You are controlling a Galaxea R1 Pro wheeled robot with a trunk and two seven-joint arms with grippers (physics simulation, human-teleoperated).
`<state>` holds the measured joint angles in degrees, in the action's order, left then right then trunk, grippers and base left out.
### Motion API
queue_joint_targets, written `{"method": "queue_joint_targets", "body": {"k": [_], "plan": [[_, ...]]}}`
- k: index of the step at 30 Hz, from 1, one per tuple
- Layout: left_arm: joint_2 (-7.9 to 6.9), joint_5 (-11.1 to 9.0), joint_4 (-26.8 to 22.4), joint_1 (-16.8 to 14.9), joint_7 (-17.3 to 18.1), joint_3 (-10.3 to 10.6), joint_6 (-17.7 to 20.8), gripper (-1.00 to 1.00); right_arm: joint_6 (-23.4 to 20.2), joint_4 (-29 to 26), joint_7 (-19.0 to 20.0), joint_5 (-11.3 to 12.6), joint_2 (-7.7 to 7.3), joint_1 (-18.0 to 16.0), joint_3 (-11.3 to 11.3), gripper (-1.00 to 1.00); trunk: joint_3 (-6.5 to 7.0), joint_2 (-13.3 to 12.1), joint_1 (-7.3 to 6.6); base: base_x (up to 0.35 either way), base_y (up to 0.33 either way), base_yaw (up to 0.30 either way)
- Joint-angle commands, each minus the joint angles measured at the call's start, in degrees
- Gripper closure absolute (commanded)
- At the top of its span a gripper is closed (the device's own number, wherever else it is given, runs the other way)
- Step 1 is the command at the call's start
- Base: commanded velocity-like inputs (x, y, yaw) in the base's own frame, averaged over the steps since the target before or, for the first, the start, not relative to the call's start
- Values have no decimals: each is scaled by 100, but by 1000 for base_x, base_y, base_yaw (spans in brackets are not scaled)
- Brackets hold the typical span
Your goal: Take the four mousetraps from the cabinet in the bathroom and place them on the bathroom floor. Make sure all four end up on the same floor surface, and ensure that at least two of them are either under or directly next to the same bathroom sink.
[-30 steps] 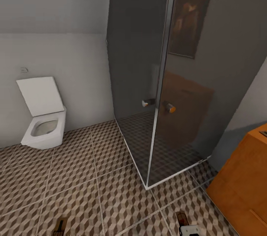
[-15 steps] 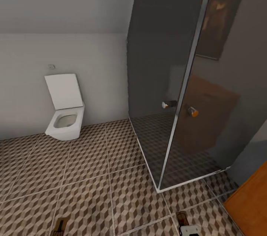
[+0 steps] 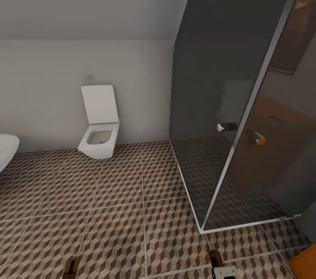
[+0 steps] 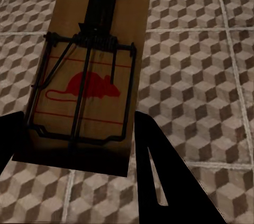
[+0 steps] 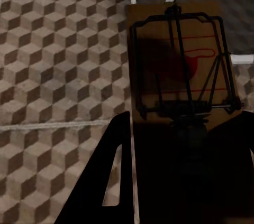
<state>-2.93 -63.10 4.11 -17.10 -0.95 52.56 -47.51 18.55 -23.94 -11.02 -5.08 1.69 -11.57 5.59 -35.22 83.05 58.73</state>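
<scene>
Wooden mousetraps ride in both grippers: one [image 4: 84, 76] pinched between the left gripper's [image 4: 79, 145] jaws, another [image 5: 182, 68] between the right gripper's [image 5: 182, 129], each low over the bathroom floor [image 3: 118, 209]. Carrying seems in hand; next comes finding the sink, with a white rim [image 3: 6, 149] at far left.
</scene>
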Motion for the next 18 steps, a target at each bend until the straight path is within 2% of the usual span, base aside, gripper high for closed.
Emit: {"method": "queue_joint_targets", "body": {"k": [1,18], "plan": [[3,0,11,-4,-37,44,-13,100,0,3,-45,-45,0,-3,21,100,-5,2,0,0,0,288],[3,0,11,-4,-37,44,-13,100,0,11,-46,-45,7,-3,21,100,-5,2,0,0,0,288]]}}
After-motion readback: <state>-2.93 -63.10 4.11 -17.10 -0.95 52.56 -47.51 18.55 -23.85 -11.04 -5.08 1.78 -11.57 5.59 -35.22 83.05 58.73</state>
